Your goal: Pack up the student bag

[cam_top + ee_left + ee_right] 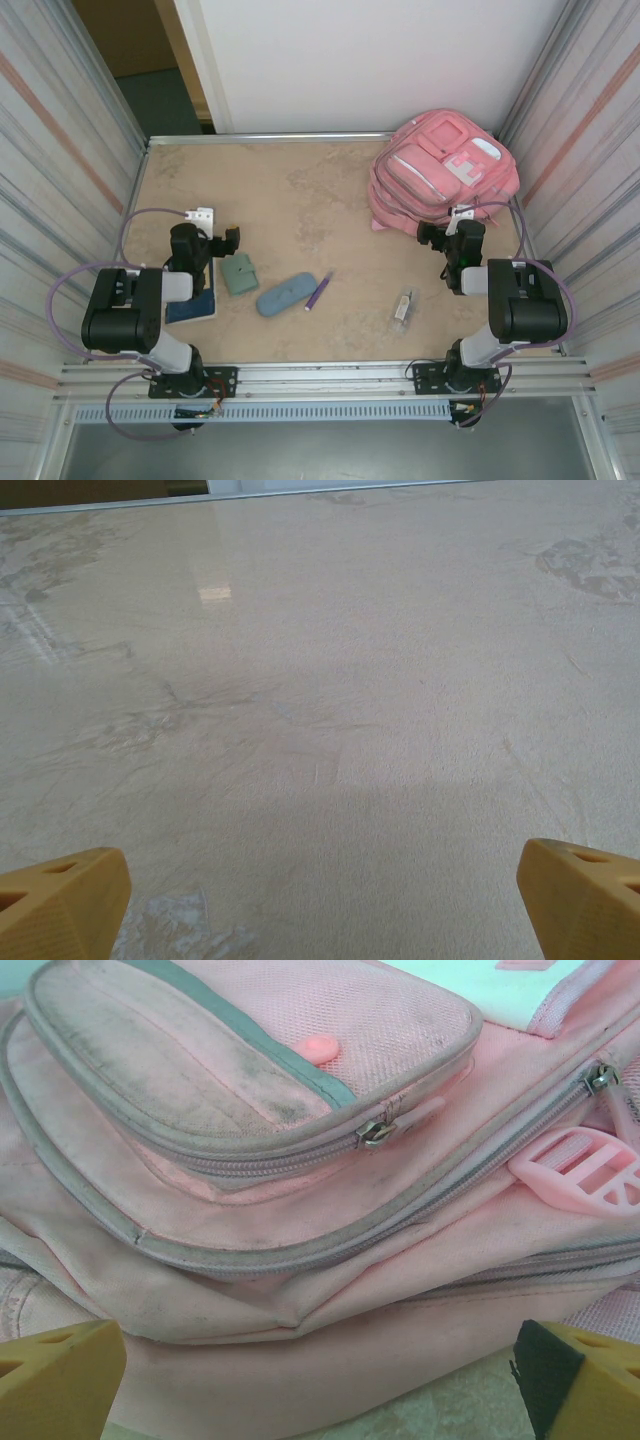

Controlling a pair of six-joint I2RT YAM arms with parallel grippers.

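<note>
The bench (330,200) carries the student bag (440,180), zipped shut, directly ahead of the right pincer (320,1380), whose jaws stand wide and empty. The left pincer (320,900) likewise gapes over bare bench, with a green case (239,273) just beside it. Recommendation: take the larger compartment's zipper pull (598,1078) squarely before fetching any items.
</note>
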